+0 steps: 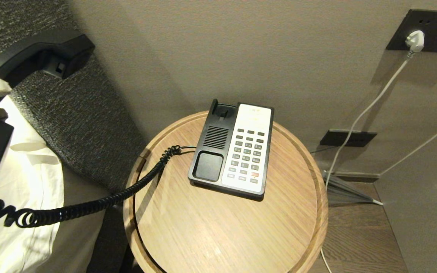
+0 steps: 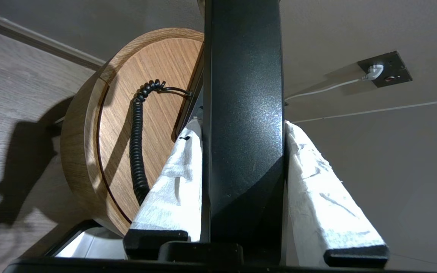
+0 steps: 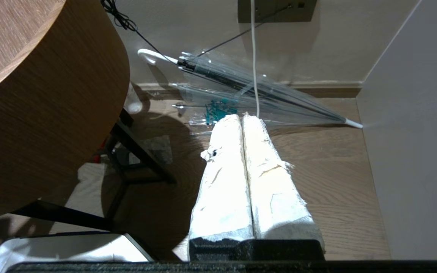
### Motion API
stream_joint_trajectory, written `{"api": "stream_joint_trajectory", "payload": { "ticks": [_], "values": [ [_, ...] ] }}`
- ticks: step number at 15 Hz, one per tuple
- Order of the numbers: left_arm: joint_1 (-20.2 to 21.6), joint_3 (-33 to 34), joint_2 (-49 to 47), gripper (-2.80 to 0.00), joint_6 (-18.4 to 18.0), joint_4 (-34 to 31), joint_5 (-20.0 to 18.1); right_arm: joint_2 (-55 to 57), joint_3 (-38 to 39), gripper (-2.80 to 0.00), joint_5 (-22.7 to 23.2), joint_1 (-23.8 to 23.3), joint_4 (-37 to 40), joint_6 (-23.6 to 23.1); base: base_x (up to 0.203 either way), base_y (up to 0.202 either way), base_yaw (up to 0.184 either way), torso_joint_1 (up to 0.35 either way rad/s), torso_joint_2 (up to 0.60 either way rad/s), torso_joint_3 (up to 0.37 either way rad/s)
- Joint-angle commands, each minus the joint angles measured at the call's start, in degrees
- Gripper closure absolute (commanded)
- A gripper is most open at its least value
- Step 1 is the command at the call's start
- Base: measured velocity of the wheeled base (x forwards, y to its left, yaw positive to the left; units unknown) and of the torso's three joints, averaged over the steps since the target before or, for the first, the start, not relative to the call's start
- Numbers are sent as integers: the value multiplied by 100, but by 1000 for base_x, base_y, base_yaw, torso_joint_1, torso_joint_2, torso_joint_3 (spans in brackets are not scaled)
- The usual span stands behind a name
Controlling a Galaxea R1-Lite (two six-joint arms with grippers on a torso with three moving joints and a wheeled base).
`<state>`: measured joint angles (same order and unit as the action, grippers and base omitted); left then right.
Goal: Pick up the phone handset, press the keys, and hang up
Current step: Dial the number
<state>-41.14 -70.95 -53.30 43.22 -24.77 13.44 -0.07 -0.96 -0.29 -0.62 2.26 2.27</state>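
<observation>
Round wooden side table (image 1: 226, 227) against a beige wall, with bedding at left. Phone base (image 1: 233, 148) on the tabletop, cradle vacant, keypad exposed and unobstructed. Phone handset (image 1: 32, 53) off the base, raised at far left above the bedding, with the coiled cord (image 1: 89, 206) stretched back to the base. Left gripper (image 2: 243, 125) clamped on the handset's straight middle shaft, padded fingers (image 2: 173, 182) pressed flat to both sides. Right gripper (image 3: 243, 121) parked low beside the table, above the floor, fingers pressed together on nothing. Handset judged rigid, light, hard plastic, somewhat slick; mid-shaft hold suitable, blocky ends left free for reseating. Cord tension judged the main risk: possibly enough to drag the base, though not confirmable from these views. Key press not yet done.
</observation>
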Motion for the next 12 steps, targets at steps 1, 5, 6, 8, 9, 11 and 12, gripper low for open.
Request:
{"api": "stream_joint_trajectory", "payload": {
  "ticks": [1, 5, 6, 8, 9, 11, 12],
  "values": [
    [1, -23, -5, 0, 29, -9, 9, -10, -17, 0, 14, 1, 58, -24, 0, 0, 0, 0, 0, 0],
    [1, 20, -6, 0, 20, -1, 1, -10, -266, 0, 15, 1, 56, 31, 0, 0, 0, 0, 0, 0],
    [1, -14, -5, 0, 20, -1, 1, -10, -715, 0, 40, 1, 252, 41, 0, 0, 0, 0, 0, 0],
    [1, -74, 48, 0, 20, -10, 9, -5, -2131, 0, 299, 1, 1269, 52, 0, 0, 0, 0, 0, 0],
    [1, -101, 65, 0, 12, -18, 9, -1, -2951, 0, 468, 1, 1993, 60, 0, 0, 0, 0, 0, 0],
    [1, -104, 83, 0, -32, -80, 1, 11, -4080, 0, 887, 1, 3121, 76, 0, 0, 0, 0, 0, 0],
    [1, -130, 83, 0, -24, -80, 7, 18, -4329, 0, 1155, 1, 3223, 87, 0, 0, 0, 0, 0, 0]
  ]
}}
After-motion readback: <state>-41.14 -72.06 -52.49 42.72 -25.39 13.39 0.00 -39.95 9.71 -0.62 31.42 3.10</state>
